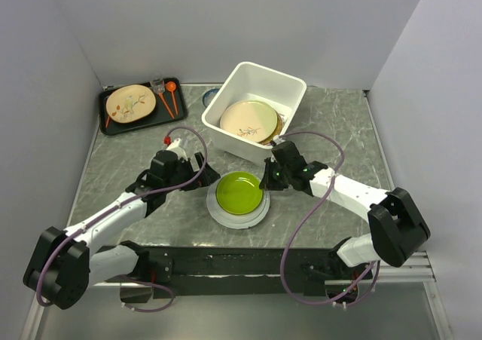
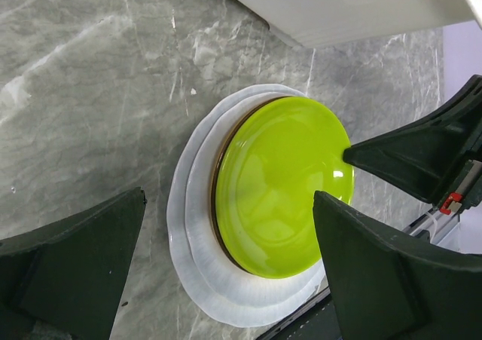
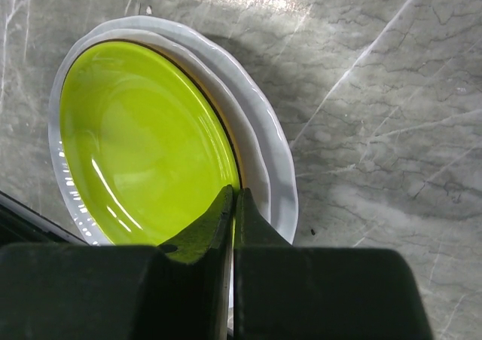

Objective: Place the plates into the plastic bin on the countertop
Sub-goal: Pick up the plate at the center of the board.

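Resting nearest the arm bases, the lime green plate (image 1: 239,191) sits nested on other plates on the tabletop (image 1: 331,121). Right end effector (image 3: 234,198): fingers pinched narrow on the green plate's right rim. Left end effector (image 1: 194,166): spread wide, holding nothing, just left of the stack. Beyond, the plastic bin (image 1: 290,91) contains stacked plates, a cream patterned one (image 1: 248,120) uppermost. A black tray (image 1: 113,127) lies at the far left.
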Action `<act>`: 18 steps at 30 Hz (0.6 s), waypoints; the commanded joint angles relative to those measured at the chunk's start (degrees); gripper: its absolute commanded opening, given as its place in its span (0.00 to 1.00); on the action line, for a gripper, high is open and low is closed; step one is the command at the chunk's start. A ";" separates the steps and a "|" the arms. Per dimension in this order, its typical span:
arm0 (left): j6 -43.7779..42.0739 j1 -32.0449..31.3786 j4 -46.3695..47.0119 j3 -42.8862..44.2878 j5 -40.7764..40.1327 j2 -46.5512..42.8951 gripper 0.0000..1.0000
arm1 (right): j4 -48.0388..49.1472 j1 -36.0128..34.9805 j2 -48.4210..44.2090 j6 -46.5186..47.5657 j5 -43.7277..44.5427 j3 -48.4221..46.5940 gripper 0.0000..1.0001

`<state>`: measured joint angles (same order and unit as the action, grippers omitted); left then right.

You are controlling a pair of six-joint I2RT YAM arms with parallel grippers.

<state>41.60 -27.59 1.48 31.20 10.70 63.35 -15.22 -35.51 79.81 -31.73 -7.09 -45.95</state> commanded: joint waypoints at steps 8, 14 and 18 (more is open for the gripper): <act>-0.91 -0.27 -0.16 1.84 -0.15 -3.23 0.98 | 1.16 -0.26 -6.68 0.26 1.73 -1.25 0.00; -0.74 -0.27 3.18 0.97 3.88 -3.85 0.98 | 1.25 -0.18 -11.69 -0.97 2.70 -0.02 0.00; 0.05 -0.27 7.74 -0.09 7.75 -2.27 0.97 | 0.02 -0.18 -15.03 -1.58 4.10 0.60 0.00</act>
<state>41.41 -27.59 2.66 31.20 13.54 60.73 -16.08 -35.48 68.79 -32.08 -5.13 -46.15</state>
